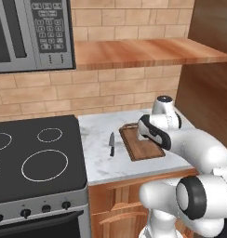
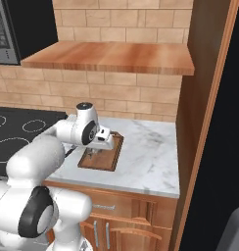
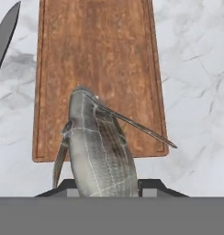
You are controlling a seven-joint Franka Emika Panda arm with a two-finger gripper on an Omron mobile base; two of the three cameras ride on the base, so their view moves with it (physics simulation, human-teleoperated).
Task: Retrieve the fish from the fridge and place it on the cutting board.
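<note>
I've got the fish (image 3: 99, 147) pinched between the gripper (image 3: 105, 186) fingers, hanging nose-out toward 12 o'clock right over the near end of the cutting board (image 3: 100, 50), whose long axis runs 6-to-12, so I figure it's basically just lower and let go.

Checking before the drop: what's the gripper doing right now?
Gripper: closed on the fish, held above the cutting board.
</note>
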